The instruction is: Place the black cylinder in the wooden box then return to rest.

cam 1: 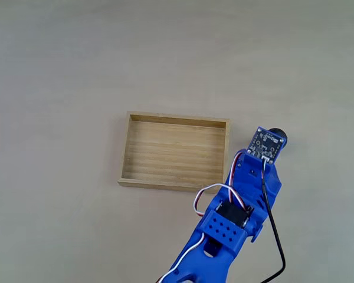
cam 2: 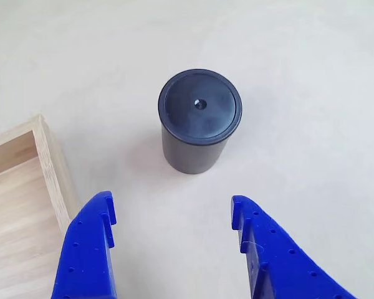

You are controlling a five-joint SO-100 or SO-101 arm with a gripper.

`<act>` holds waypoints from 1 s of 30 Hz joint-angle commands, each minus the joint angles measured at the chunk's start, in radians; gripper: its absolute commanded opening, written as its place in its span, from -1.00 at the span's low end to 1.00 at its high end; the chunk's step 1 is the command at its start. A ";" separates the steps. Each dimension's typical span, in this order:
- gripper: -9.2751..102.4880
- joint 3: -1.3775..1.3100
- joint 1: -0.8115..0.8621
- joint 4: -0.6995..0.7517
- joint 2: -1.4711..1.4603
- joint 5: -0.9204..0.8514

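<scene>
Wooden box (cam 1: 174,152) lies empty; black cylinder (cam 2: 199,121) stands outside.

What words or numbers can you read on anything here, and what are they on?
There is nothing I can read.
The small circuit board on the blue arm in the fixed view has tiny pale marks, too small and blurred to read.
The black cylinder, the wooden box and the blue gripper show no words, numbers or signs.

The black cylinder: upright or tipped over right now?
Upright. The black cylinder stands on the table, its round dimpled top facing up, outside the wooden box.
</scene>
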 commanded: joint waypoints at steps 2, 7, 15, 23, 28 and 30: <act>-0.34 -0.160 0.021 -0.037 0.012 0.017; -0.34 -0.196 0.041 -0.057 0.069 0.037; -0.31 -0.225 0.055 -0.066 0.109 0.043; -0.27 -0.265 0.054 -0.080 0.153 0.043; -0.27 -0.311 0.057 -0.083 0.195 0.043; -0.27 -0.324 0.058 -0.083 0.209 0.043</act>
